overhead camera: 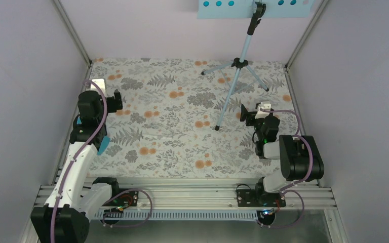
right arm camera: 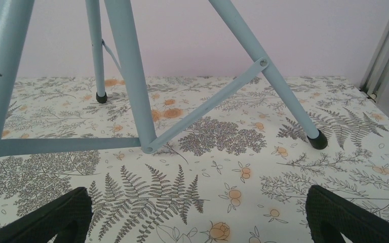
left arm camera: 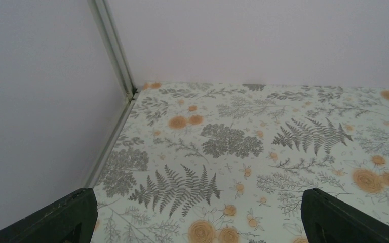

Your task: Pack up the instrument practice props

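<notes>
The light blue tripod music stand [overhead camera: 237, 76] stands at the back right of the floral table, and its perforated desk [overhead camera: 223, 7] is cut off by the top edge. My right gripper [overhead camera: 248, 117] hovers open just right of the stand's near foot. In the right wrist view the stand's pole [right arm camera: 131, 76] and legs are straight ahead, beyond my open gripper [right arm camera: 197, 215], with nothing between the fingers. My left gripper [overhead camera: 116, 102] is open over the left side and faces the back left corner [left arm camera: 131, 93]; the left wrist view shows this gripper [left arm camera: 198, 215] empty. A teal shape [overhead camera: 104, 144] lies half hidden beside the left arm. No metronome is in view.
Pale walls and aluminium frame posts [overhead camera: 73, 30] close in the table on three sides. A metal rail [overhead camera: 182, 195] carrying both arm bases runs along the near edge. The stand's black-capped feet [right arm camera: 317, 140] rest on the floral cloth [overhead camera: 172, 131].
</notes>
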You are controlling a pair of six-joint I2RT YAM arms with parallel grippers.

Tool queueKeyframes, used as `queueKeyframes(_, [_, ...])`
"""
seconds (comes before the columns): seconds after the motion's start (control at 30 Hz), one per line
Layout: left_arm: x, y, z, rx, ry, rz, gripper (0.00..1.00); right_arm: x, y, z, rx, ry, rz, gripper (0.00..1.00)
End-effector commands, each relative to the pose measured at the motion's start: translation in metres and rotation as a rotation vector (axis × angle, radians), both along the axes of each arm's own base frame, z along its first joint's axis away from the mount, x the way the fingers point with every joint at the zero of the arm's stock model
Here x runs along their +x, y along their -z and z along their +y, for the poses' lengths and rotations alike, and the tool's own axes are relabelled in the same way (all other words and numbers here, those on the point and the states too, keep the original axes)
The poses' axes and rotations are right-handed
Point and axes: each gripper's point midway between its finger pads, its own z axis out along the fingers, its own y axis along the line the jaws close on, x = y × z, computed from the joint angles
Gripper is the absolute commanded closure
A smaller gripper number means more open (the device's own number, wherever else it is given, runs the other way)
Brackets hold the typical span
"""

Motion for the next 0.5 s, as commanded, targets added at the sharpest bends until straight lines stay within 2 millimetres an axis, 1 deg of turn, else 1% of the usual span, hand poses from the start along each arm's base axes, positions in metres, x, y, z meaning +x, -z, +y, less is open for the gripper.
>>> queueKeyframes(0.0, [-0.008, -0.019, 0.008, -0.023, -0.063, -0.039, 0.00, 0.003, -0.018, -0.002, -0.022, 0.000, -0.072, 0.01])
queueKeyframes(0.07, [-0.014, -0.022, 0.008, -0.036, -0.071, -0.057, 0.00, 0.003, -0.019, -0.002, -0.022, 0.000, -0.077, 0.01])
queueKeyframes(0.2, [-0.026, -0.031, 0.022, -0.054, -0.160, -0.073, 0.00, 0.003, -0.021, -0.003, -0.025, 0.001, -0.083, 0.01])
queueKeyframes(0.3, [-0.040, -0.031, 0.040, -0.079, -0.277, -0.039, 0.00, 0.003, -0.022, -0.003, -0.026, 0.001, -0.089, 0.01])
queueKeyframes(0.4, [-0.057, -0.025, 0.063, -0.139, -0.420, 0.031, 0.00, 0.003, -0.023, -0.003, -0.028, 0.000, -0.093, 0.01])
queueKeyframes(0.47, [-0.069, -0.028, 0.073, -0.187, -0.472, 0.057, 0.00, 0.003, -0.024, -0.003, -0.029, 0.001, -0.096, 0.00])
